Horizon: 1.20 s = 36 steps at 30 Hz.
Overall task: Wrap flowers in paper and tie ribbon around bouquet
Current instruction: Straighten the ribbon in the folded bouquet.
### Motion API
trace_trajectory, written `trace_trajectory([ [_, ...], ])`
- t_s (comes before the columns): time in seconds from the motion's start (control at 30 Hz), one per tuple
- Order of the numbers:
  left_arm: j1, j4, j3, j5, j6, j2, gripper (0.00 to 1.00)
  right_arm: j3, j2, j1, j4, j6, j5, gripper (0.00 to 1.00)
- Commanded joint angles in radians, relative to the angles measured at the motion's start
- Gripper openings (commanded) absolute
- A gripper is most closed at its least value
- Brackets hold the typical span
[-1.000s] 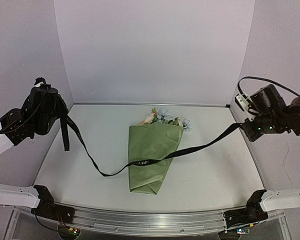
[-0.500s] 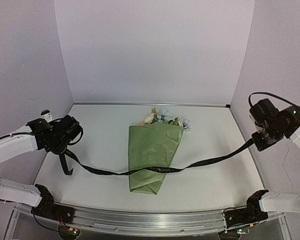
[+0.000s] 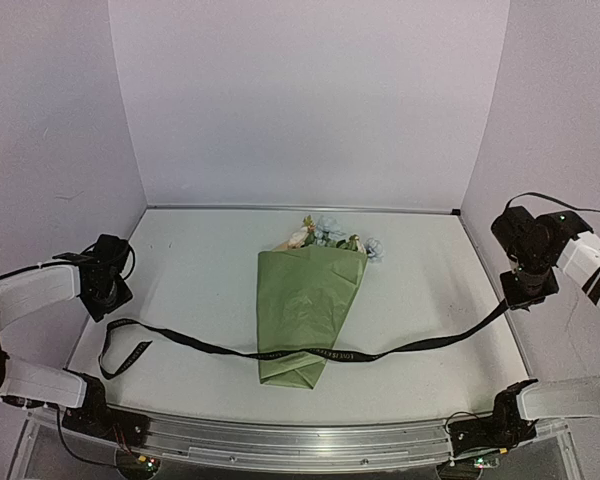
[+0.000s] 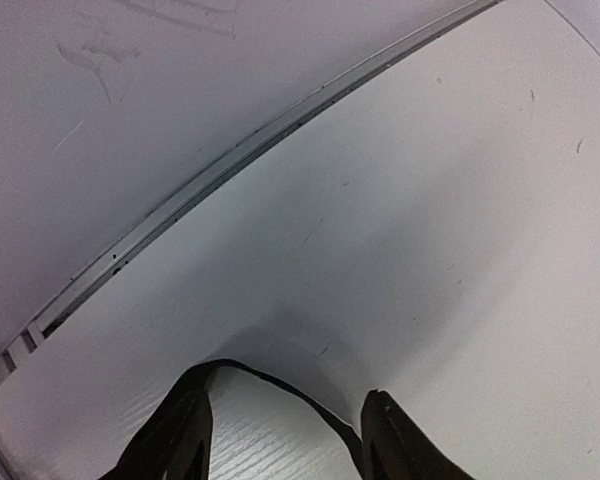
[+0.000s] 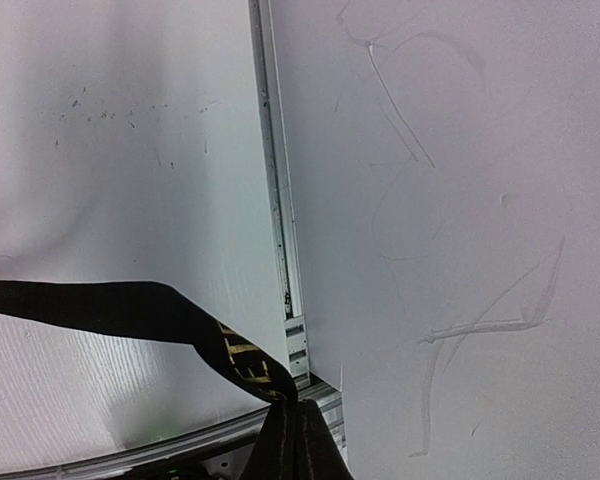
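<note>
1. The bouquet (image 3: pixel 302 300), a cone of creased olive-green paper (image 3: pixel 285 330) with pastel pink, cream and blue flowers (image 3: pixel 325 236) at its wide end, lies at the centre of the overhead view on the white counter (image 3: pixel 200 260). Its tip points toward the bottom edge, and the wrapping looks done.
2. The long black satin ribbon (image 3: pixel 380 353) lies across the cone's narrow lower part, where a tie would best cinch it.
3. The right gripper (image 5: pixel 292 440), at the right edge of the frame, is pressed together on one ribbon end and lifts that side off the counter, likely to steer it.
4. The left gripper (image 4: pixel 285 405), at the left edge, stands spread and holds nothing. The ribbon's other end lies curled just below it, probably laid down for a fresh grasp.
</note>
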Motion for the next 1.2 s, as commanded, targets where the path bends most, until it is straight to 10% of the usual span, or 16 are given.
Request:
trace_trajectory([
  [0.0,0.08,0.121,0.028,0.205,0.11,0.035,0.69,-0.024,0.01,-0.052,-0.076,0.043,-0.005,0.0],
  [0.4,0.081,0.159,-0.067,0.387,-0.132,-0.048,0.87,-0.076,0.015,-0.175,-0.075,0.105,-0.076,0.0],
  [0.77,0.085,0.224,-0.081,0.245,-0.344,0.171,0.7,-0.078,0.044,-0.183,-0.052,0.102,-0.087,0.0],
  [0.9,0.118,0.222,-0.083,0.186,-0.341,0.22,0.53,-0.073,0.028,-0.186,-0.052,0.103,-0.104,0.0],
  [1.07,0.172,0.171,-0.024,0.032,-0.254,0.202,0.05,-0.06,-0.014,-0.186,-0.052,0.106,-0.161,0.0],
  [1.17,0.173,0.063,0.1,-0.152,-0.156,0.118,0.0,-0.047,-0.046,-0.186,-0.058,0.115,-0.209,0.0],
])
